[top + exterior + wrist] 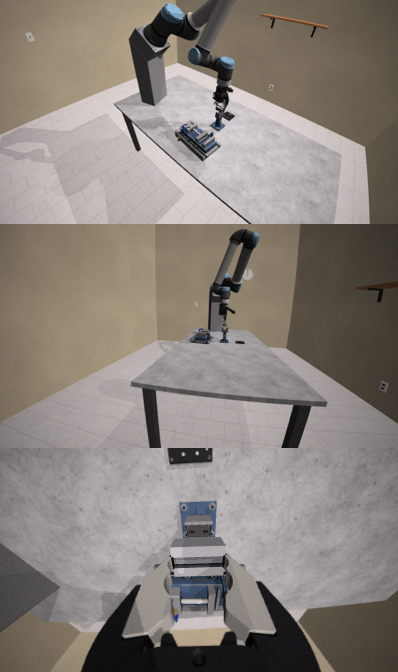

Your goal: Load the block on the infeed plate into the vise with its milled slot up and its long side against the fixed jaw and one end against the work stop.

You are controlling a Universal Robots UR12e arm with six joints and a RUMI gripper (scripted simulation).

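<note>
My gripper (220,108) (224,322) (198,555) is shut on the part and points down, above the V-block. The part (198,550), a light grey block, spans crosswise between the fingertips in the wrist view; a dark groove runs along the side that shows there. The V-block (218,117) (224,330) (198,521) stands on a blue post and base; the top and exterior views do not clearly show the gap below the part. The vise (199,138) (202,338) (190,590) stands open beside it, its fixed jaw (208,142) at the outer end. The part hides some of the vise in the wrist view.
The black infeed plate (229,116) (239,342) (190,455) lies on the table on the other side of the V-block from the vise, with no block on it. The robot's grey pedestal (149,71) stands at the table's far end.
</note>
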